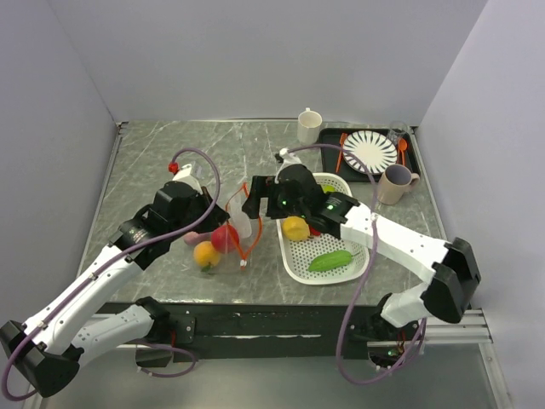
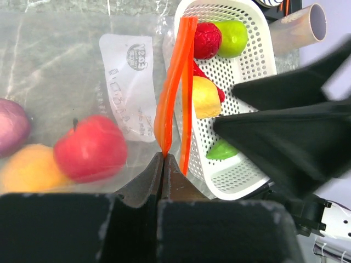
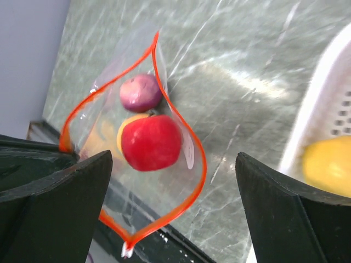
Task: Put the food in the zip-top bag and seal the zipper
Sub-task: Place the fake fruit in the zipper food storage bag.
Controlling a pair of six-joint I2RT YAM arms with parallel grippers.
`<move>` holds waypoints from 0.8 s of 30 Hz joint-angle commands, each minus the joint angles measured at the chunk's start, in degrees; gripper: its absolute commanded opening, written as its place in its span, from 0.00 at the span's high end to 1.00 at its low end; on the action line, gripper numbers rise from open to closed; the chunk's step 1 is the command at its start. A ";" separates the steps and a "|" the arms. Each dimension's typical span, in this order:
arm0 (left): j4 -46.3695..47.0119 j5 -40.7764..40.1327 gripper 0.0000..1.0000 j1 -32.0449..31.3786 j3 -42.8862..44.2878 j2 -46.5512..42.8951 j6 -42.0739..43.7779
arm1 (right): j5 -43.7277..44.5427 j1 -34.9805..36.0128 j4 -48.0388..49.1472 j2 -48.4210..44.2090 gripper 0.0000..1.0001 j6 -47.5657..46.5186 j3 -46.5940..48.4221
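Note:
The zip-top bag (image 1: 223,243) lies left of the white basket, its mouth held open. Inside are a red ball (image 1: 226,237), an orange ball (image 1: 206,254) and a purple ball (image 1: 192,239). My left gripper (image 2: 163,156) is shut on the orange-red zipper (image 2: 171,82) at the middle of its left side. My right gripper (image 3: 175,203) is open and empty, hovering over the bag's mouth (image 3: 164,181). The red ball (image 3: 151,141) and purple ball (image 3: 141,92) show through it. The white slider (image 3: 127,251) sits at the near corner. Other food stays in the basket: a yellow fruit (image 1: 295,228), a green cucumber (image 1: 330,261) and a green ball (image 1: 329,189).
The white perforated basket (image 1: 294,264) stands right of the bag. A black tray with a striped plate (image 1: 370,152) and orange cutlery is at the back right. A white mug (image 1: 309,126) and a beige mug (image 1: 393,183) stand nearby. The table's near edge runs just below the bag.

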 commanded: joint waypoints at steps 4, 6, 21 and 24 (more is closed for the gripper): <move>-0.36 -2.88 0.99 -0.16 1.57 0.49 -0.73 | 16.66 -1.54 -4.25 -11.35 0.00 3.80 -5.08; -1.49 -5.60 0.99 -0.16 1.66 0.40 -1.78 | 15.71 -4.95 -5.65 -11.97 0.00 4.33 -6.59; -0.27 -3.67 0.99 -0.16 1.66 1.10 -0.64 | 5.52 -11.39 -11.90 4.11 0.00 -6.38 -5.72; -0.71 -3.85 0.99 -0.07 1.84 1.54 -0.38 | 5.16 -11.57 -12.60 5.69 0.00 -8.32 -5.36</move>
